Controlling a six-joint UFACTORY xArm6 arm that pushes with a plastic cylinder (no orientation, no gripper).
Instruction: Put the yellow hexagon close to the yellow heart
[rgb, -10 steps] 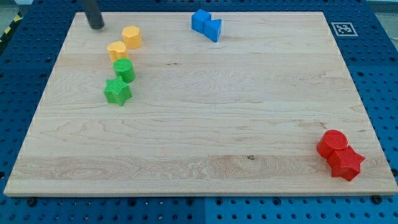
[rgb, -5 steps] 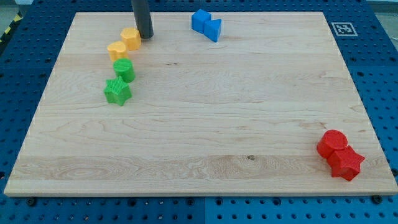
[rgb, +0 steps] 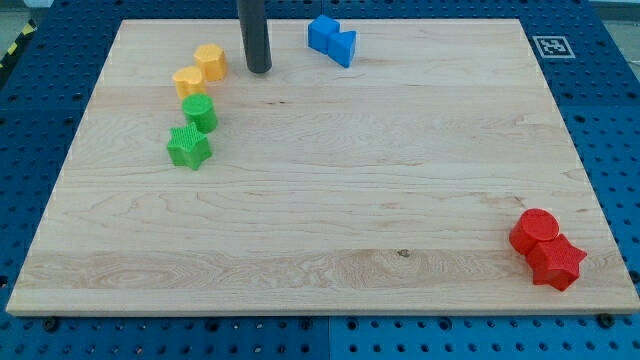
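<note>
- Camera view: a wooden desk (rgb: 320, 230) sits on a blue board with holes (rgb: 615, 120).
- My tip (rgb: 259, 70) is the end of a dark rod. It stands on the desk, near the yellow hexagon (rgb: 211, 61), at about 3 o'clock from it, not touching.
- The arm has no hand, so there is nothing to open or close.
- The yellow hexagon touches the yellow heart (rgb: 187, 81), which sits at its 7 o'clock.
- A green round block (rgb: 200, 113) is at 6 o'clock from the heart, and a green star (rgb: 188, 147) is just below that.
- Two blue blocks (rgb: 332, 39) sit at the view's top, at 2 o'clock from my tip.
- A red round block (rgb: 536, 231) and a red star (rgb: 557, 262) touch at the view's bottom right.
</note>
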